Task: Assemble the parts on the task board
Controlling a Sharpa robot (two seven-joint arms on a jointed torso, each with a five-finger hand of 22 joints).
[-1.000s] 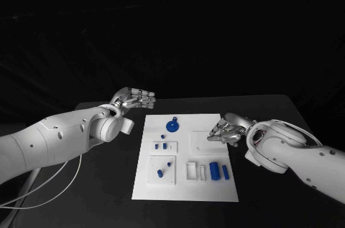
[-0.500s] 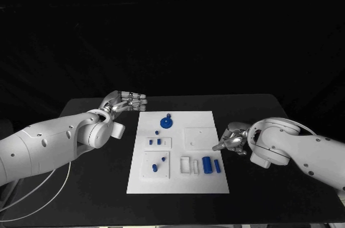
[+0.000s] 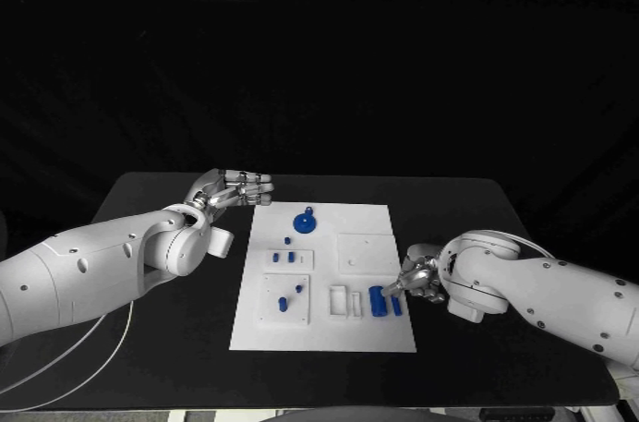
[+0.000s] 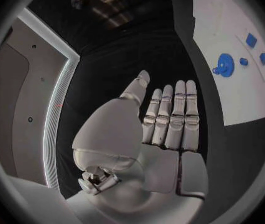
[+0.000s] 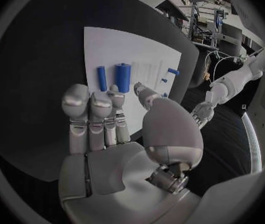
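Silver right hand [image 3: 416,279] hovers — empty — beside task board [image 3: 326,334].

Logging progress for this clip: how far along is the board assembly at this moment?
Early, it seems. On the white task board, the blue round disc part and two blue cylinders lie loose. Nothing is in hand: the right hand hovers empty beside the cylinders, and the left hand is off the board. Picking and seating the parts remains.

A matte black rectangular counter [image 3: 160,348] carries everything. A thin white cable [image 3: 83,365] loops across its near left corner, perhaps hanging off the edge; its ends are out of sight.
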